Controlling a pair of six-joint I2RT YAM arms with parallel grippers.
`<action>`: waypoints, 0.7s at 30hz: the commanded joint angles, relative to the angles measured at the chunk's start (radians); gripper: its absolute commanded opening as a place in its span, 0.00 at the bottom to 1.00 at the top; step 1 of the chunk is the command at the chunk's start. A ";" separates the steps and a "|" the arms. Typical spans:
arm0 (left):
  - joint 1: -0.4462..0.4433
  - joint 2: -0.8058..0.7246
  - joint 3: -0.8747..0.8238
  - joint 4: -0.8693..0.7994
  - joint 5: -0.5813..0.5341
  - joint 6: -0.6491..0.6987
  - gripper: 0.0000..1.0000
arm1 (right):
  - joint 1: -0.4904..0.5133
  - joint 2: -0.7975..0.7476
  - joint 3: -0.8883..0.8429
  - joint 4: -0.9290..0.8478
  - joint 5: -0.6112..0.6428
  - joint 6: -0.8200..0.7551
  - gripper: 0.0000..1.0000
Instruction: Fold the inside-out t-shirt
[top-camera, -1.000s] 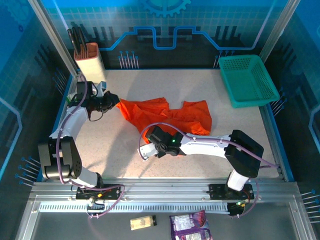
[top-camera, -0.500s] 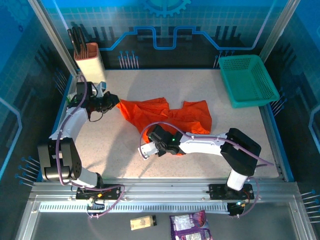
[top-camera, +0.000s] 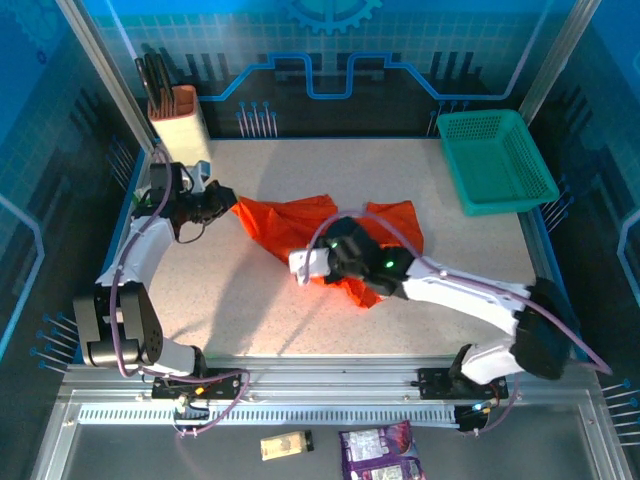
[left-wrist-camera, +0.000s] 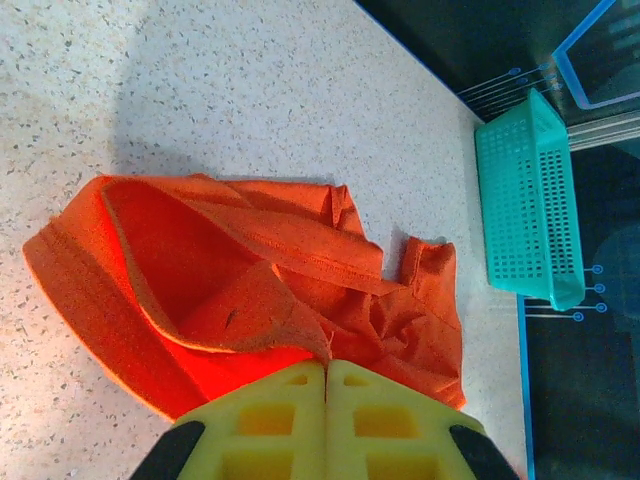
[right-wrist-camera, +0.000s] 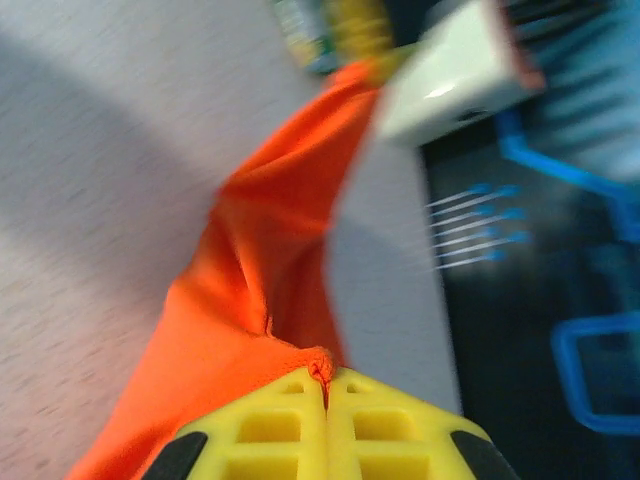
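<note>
With the left gripper (left-wrist-camera: 326, 365) pinched shut on one edge of the inside-out t-shirt (top-camera: 285, 222), crumpled mid-way across the table (top-camera: 230, 320), and the right gripper (right-wrist-camera: 325, 375) clamped on another fold, we should lift both grips high and draw them apart, stretching the cloth in the air.

The table (top-camera: 250, 310) has a pale speckled top with a blue rim along its sides; a crumpled orange-red t-shirt (top-camera: 290, 222) lies near the middle, spread sideways, its hems and seams showing in the left wrist view; a teal mesh basket (top-camera: 497, 160) sits at the far right corner, well apart from the shirt; a cream holder (top-camera: 180, 125) with dark things standing in it is at the far left corner.
</note>
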 joint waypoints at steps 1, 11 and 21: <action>0.001 -0.045 0.046 0.043 -0.008 -0.043 0.00 | -0.056 -0.075 0.110 -0.036 -0.113 0.120 0.00; 0.097 -0.198 0.141 0.133 0.051 -0.127 0.00 | -0.198 -0.230 0.303 -0.015 0.116 0.297 0.00; 0.161 -0.435 0.260 0.443 0.209 -0.212 0.00 | -0.205 -0.516 0.203 0.047 0.097 0.329 0.00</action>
